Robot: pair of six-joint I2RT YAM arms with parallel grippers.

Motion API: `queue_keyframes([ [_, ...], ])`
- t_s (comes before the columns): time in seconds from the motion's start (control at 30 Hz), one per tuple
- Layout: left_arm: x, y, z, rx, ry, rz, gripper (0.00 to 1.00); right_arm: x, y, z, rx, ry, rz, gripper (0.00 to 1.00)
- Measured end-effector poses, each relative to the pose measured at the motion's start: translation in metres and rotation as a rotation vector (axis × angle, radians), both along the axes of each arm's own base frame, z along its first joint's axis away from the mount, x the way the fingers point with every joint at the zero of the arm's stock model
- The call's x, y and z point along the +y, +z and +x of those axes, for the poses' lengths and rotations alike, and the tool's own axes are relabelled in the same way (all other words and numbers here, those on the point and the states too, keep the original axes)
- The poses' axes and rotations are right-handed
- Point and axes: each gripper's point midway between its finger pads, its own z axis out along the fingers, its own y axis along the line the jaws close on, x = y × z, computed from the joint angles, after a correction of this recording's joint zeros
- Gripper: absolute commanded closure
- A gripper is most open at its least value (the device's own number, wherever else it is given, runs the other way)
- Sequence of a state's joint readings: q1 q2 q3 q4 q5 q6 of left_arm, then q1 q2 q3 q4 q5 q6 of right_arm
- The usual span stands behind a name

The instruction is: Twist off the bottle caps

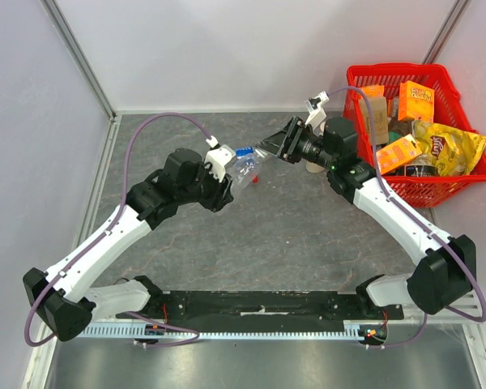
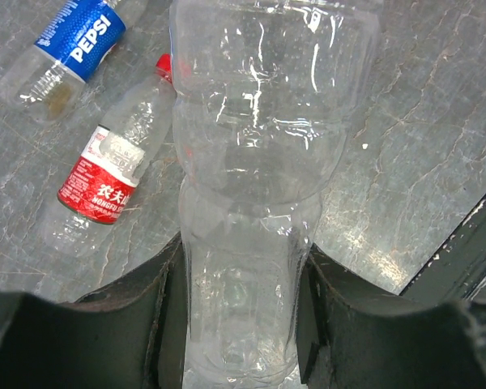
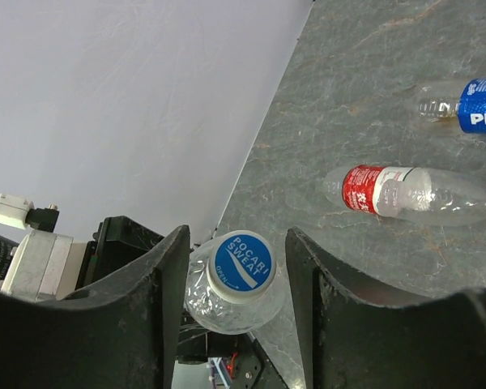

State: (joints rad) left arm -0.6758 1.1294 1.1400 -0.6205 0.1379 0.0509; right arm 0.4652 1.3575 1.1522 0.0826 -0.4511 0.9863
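My left gripper point(image 2: 239, 324) is shut on the lower body of the unlabelled clear bottle point(image 2: 255, 162) and holds it off the table, neck pointing toward the right arm. Its blue-topped cap point(image 3: 241, 262) sits between the fingers of my right gripper point(image 3: 233, 275), which is open with a small gap on each side of the cap. From above, the cap point(image 1: 245, 151) lies just off the right gripper point(image 1: 267, 147). The red-label bottle point(image 2: 105, 182) with its red cap point(image 2: 164, 66) and the Pepsi bottle point(image 2: 69, 44) lie flat on the table.
A red basket point(image 1: 462, 174) full of snack packs and boxes stands at the back right, close behind the right arm. White walls close off the table's back and left sides. Both arm bases sit at the near edge.
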Motion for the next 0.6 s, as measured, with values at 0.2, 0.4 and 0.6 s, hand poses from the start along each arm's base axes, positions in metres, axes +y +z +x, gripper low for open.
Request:
queue_keyframes([
  [0.2, 0.0008, -0.0012, 0.0017, -0.003, 0.005, 0.008, 0.68, 0.0011, -0.0009, -0.0012, 0.011, 0.007, 0.007, 0.61],
  [0.4, 0.0021, -0.0035, 0.0037, -0.001, 0.016, 0.020, 0.70, 0.0001, -0.0046, -0.0007, 0.019, 0.005, 0.010, 0.77],
  [0.6, 0.0017, -0.0045, 0.0052, -0.004, 0.021, 0.026, 0.71, -0.0005, -0.0052, 0.0000, 0.016, 0.003, 0.011, 0.97],
])
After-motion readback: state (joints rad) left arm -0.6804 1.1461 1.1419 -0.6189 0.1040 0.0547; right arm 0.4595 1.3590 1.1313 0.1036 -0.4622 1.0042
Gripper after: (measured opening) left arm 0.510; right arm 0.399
